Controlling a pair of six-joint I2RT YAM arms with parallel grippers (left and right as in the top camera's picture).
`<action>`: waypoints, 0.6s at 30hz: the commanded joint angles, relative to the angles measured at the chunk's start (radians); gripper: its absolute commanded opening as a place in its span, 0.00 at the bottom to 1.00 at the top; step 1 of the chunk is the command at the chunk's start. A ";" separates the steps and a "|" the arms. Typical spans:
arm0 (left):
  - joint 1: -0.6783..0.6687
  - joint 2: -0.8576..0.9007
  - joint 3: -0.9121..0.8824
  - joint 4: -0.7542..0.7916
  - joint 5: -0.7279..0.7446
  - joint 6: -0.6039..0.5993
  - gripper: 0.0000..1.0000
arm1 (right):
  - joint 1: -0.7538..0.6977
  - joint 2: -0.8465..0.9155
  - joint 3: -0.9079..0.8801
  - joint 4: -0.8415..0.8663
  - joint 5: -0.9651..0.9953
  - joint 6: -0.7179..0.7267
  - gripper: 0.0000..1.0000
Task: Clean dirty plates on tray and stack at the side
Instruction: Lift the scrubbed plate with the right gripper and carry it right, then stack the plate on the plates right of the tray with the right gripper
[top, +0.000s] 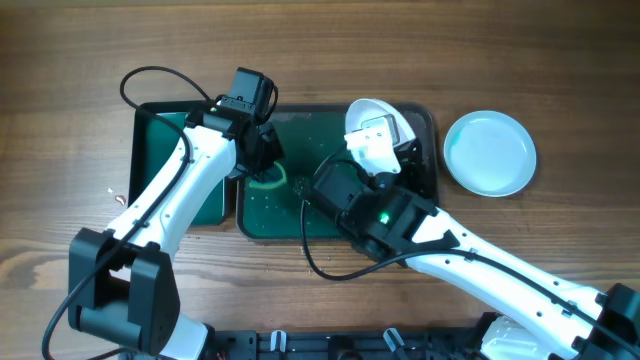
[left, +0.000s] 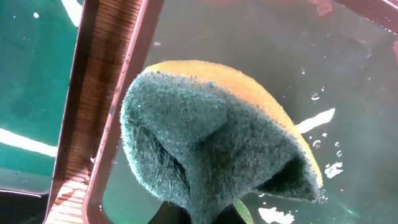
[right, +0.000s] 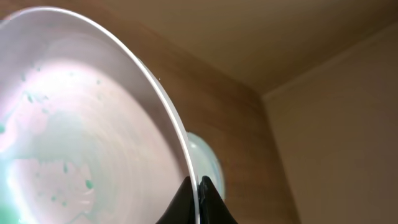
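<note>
Overhead, a plate (top: 362, 110) smeared green tilts above the large tray (top: 270, 215), its rim pinched tight in the right gripper (right: 199, 191). The left gripper (top: 265, 158) is clamped on a green sponge (left: 205, 143) over the tray's left end. A 2nd plate (top: 490, 152) lies on the table (top: 560, 80) just beside the tray.

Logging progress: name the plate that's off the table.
The tilted plate in the right claw, above the tray; the bluish plate lies flat on the table.
</note>
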 joint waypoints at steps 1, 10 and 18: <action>0.000 0.000 -0.005 -0.001 0.009 0.019 0.04 | 0.005 -0.019 0.000 0.008 -0.070 0.036 0.04; 0.000 0.000 -0.005 -0.005 0.009 0.019 0.04 | -0.265 -0.093 0.000 0.043 -0.571 0.100 0.04; 0.000 0.000 -0.005 -0.005 0.008 0.019 0.04 | -0.912 -0.083 -0.001 0.071 -1.101 0.084 0.04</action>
